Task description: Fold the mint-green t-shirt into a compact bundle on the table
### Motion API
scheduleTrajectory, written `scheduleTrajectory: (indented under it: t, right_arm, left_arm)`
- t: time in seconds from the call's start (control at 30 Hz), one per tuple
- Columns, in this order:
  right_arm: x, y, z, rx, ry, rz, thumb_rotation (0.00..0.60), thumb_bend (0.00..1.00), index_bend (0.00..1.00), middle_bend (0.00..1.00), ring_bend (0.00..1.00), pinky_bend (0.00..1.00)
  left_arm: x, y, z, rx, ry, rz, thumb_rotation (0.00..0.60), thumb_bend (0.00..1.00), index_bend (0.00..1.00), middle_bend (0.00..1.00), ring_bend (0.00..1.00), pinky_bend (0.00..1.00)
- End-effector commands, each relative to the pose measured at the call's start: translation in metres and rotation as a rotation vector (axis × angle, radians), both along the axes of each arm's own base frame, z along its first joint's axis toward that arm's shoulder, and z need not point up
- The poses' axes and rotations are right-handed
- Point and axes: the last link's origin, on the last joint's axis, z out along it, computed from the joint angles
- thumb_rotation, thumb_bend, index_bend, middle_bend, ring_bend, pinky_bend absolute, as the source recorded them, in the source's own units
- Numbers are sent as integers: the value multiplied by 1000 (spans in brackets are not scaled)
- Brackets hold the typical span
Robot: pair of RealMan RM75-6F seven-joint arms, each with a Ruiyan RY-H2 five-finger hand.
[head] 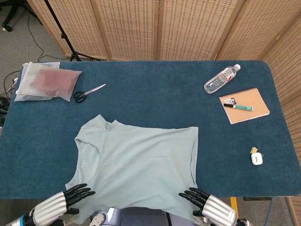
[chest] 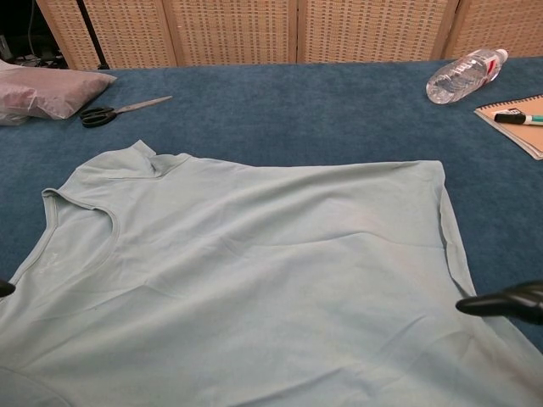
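**Shirt hangs over the near table edge, hands half out of frame**

The mint-green cotton t-shirt (head: pixel 136 160) lies flat on the blue felt table (head: pixel 155 96), its lower part draped past the near edge and cut off. The left hand (head: pixel 63 201) and right hand (head: pixel 205 203) sit at the shirt's bottom corners, dark fingers spread over the fabric; whether thumbs pinch it from beneath is hidden. The chest view shows only fingertips of both hands. Steel scissors (head: pixel 88 92) and a clear plastic bottle (head: pixel 221 78) lie far back.
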Motion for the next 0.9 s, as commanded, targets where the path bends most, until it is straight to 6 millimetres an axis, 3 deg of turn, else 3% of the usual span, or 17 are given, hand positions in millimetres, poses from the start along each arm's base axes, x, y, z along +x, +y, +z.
scheduleTrajectory:
  t: [0.03,0.3,0.63,0.9]
  right_arm:
    - [-3,-12,0,-24,-4,-42,600,517,682,0,0,65]
    - [-7,-51,4,-83,-40,-181,600,517,682,0,0,67]
    - [3,-116,16,-145,-130,-361,600,517,682,0,0,69]
    - [2,-163,11,-171,-134,-484,600,517,682,0,0,70]
  left_arm:
    - [3,12,-2,23,-11,24,600,479,743,0,0,0]
    - [15,53,-5,65,-25,130,600,479,743,0,0,0]
    - [43,115,9,158,2,293,600,479,743,0,0,0]
    - [64,165,1,157,47,384,600,487,743,0,0,0]
